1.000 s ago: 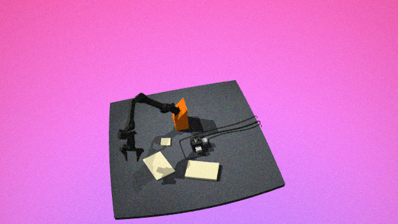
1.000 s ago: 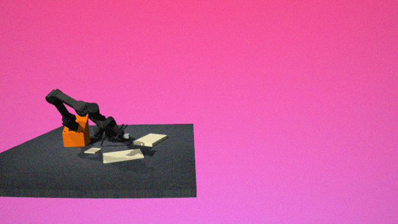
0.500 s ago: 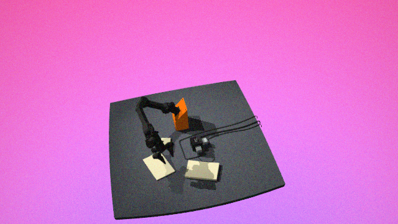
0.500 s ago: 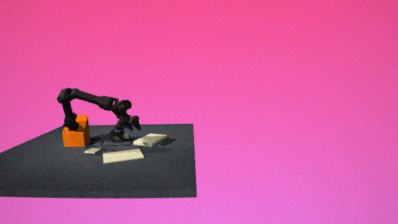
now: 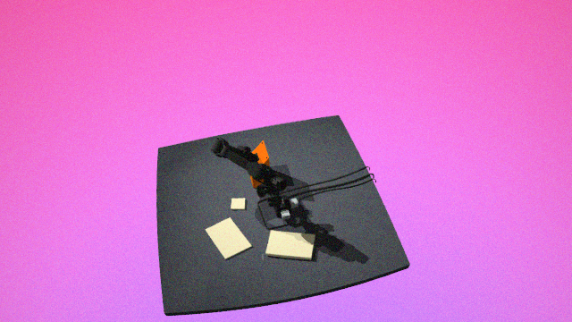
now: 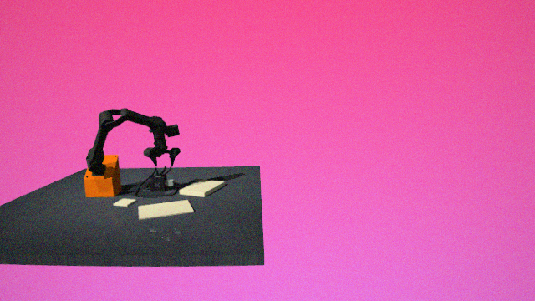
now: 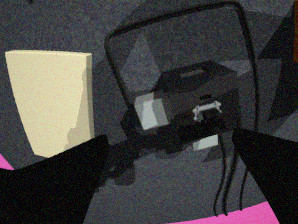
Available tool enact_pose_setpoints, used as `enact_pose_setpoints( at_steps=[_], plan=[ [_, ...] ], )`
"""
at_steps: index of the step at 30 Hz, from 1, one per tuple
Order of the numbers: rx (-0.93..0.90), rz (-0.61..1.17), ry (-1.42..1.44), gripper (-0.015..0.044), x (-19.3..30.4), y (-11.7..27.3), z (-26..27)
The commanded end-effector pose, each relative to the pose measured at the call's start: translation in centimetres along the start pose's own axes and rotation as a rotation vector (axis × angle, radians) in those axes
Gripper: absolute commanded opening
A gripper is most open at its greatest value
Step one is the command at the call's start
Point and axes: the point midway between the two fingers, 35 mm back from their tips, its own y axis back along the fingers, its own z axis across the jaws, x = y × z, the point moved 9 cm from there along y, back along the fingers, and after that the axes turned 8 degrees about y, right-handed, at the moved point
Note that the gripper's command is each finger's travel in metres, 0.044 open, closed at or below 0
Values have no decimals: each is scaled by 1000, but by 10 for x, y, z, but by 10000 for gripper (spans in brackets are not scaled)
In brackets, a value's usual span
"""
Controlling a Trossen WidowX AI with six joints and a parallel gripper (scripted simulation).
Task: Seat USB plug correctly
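Observation:
The dark power cube (image 6: 158,184) (image 7: 175,100) stands below my gripper (image 6: 164,165) (image 7: 172,139), which is open and empty, pointing down. The fingertips stand on either side above the cube, clear of it in the exterior view. A small pale metal part (image 7: 207,109) shows on the cube, with a dark plug body and cable beside it; how deep the plug sits and which way round it is cannot be told. White blocks (image 7: 151,112) (image 5: 285,215) (image 6: 170,182) adjoin the cube's sides. In the top view the arm hides most of the cube.
Black cables (image 5: 331,181) run to the table edge, and one loops (image 7: 255,85) around the cube. A thick cream slab (image 5: 290,245) (image 6: 202,188) (image 7: 47,100), a thinner slab (image 5: 228,238) (image 6: 165,210) and a small square (image 5: 238,204) (image 6: 124,202) lie nearby. Orange block (image 6: 100,186) at the arm's base.

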Motion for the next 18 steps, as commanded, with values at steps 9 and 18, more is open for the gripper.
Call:
enact_pose_setpoints(
  at_steps=[9,18],
  plan=[
    [46,-193,171,440,42,-6,-45],
    [45,-193,171,440,41,-10,-44]
  ],
)
